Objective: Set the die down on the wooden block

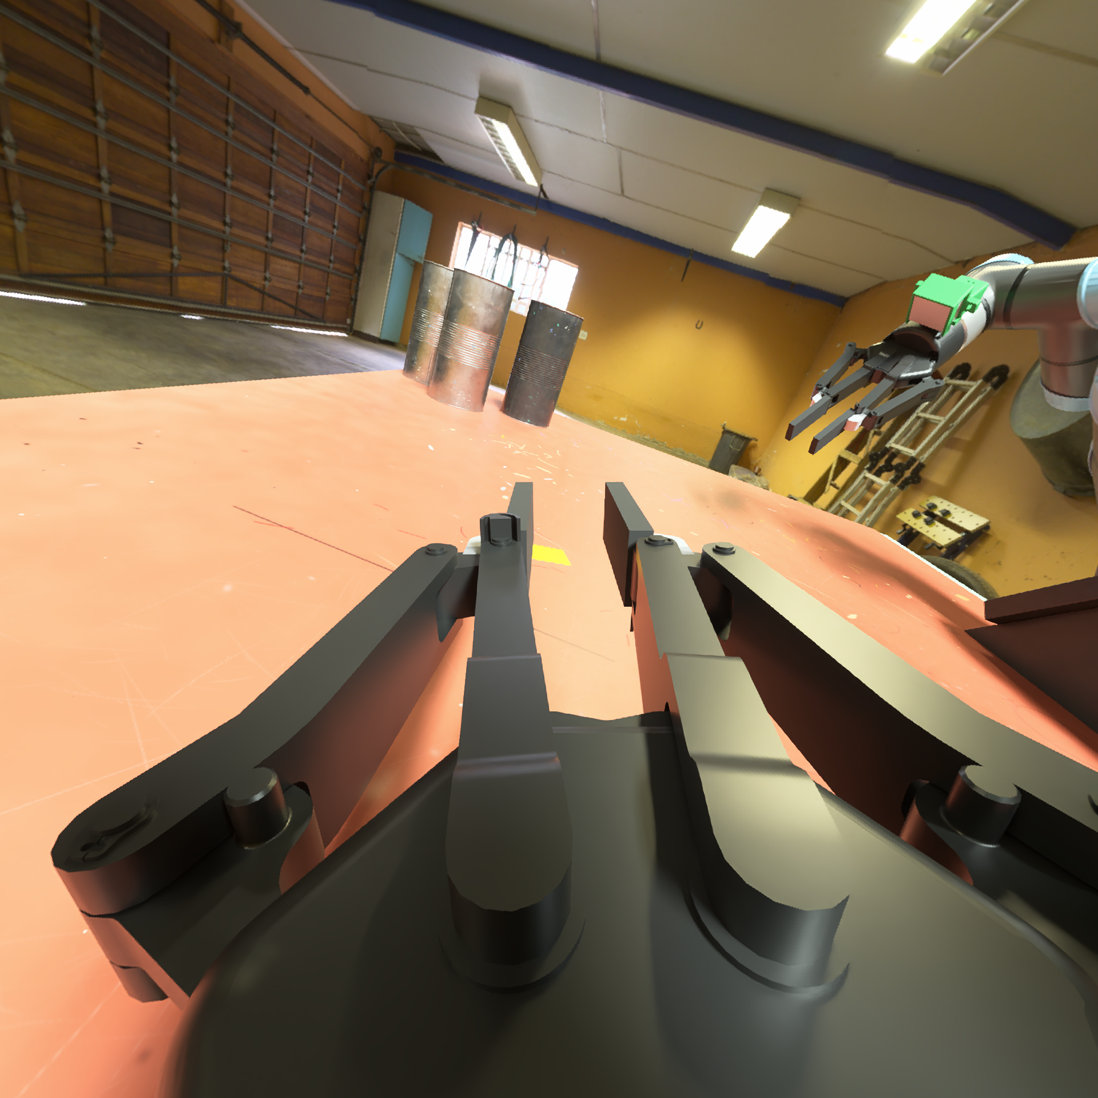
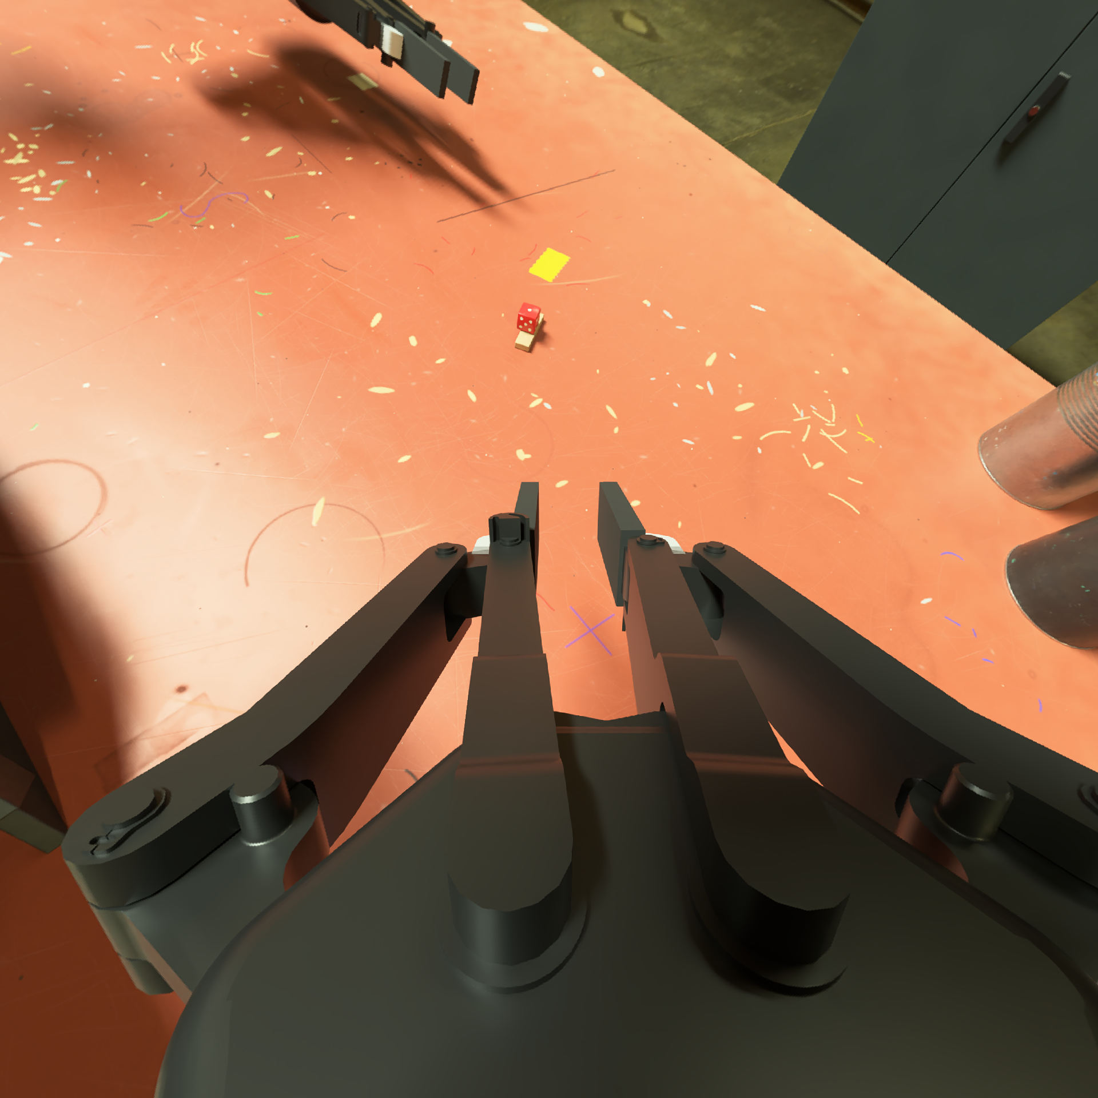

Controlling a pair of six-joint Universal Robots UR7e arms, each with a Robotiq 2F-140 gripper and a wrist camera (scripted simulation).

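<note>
A small red die [image 2: 528, 318] with white pips rests on top of a small pale wooden block [image 2: 525, 341] on the salmon table [image 2: 237, 368]; I see both only in the right wrist view. My right gripper [image 2: 567, 493] is open and empty, above the table and well short of the die. It also shows far off in the left wrist view [image 1: 805, 438], raised in the air. My left gripper [image 1: 567, 493] is open and empty, low over the table. Its fingers also show at the top of the right wrist view [image 2: 460, 83], beyond the die.
A flat yellow patch [image 2: 549, 264] lies on the table just past the die and shows between my left fingers [image 1: 549, 555]. Metal barrels [image 2: 1046, 451] stand at the table's right side and far end [image 1: 469, 338]. A dark cabinet [image 2: 980, 148] stands off the table.
</note>
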